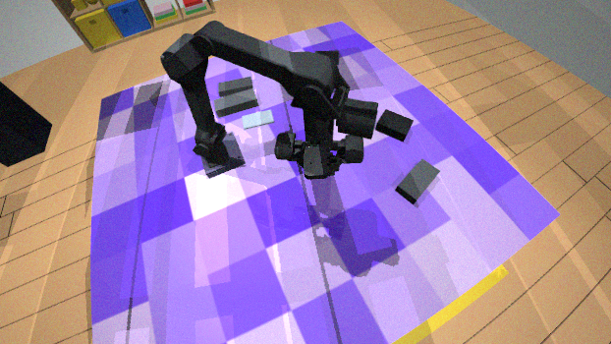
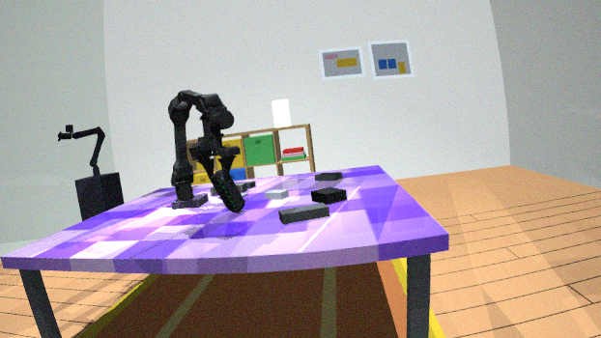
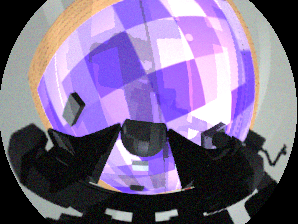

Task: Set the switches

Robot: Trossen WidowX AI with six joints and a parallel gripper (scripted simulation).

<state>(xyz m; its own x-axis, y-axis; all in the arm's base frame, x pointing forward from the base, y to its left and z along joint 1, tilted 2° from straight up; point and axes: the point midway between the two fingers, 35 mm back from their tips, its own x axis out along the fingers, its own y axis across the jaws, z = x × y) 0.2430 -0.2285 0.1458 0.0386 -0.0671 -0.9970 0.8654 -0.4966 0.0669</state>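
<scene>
The dark controller unit (image 2: pixel 229 194) (image 3: pixel 144 142) is held up off the bench, tilted steeply with one end down. No green marks of its switches show on the face toward the exterior camera; their numbers and settings cannot be read. Its label is not visible. My gripper (image 1: pixel 318 153) (image 2: pixel 220 173) (image 3: pixel 144 128) is shut on the unit, with one finger on each side of its upper end. The lower end hangs near the bench top, and the gap is hard to judge.
A grey block (image 1: pixel 418 181) (image 2: pixel 304 213) (image 3: pixel 73 109) and a black block (image 1: pixel 394 126) (image 2: pixel 329 195) lie to one side. A pale plate (image 1: pixel 257 119) (image 2: pixel 276 194) (image 3: pixel 140 165) and two grey blocks lie behind, near the arm's base (image 2: pixel 189 202). The bench edge (image 2: pixel 271 264) is toward the exterior camera.
</scene>
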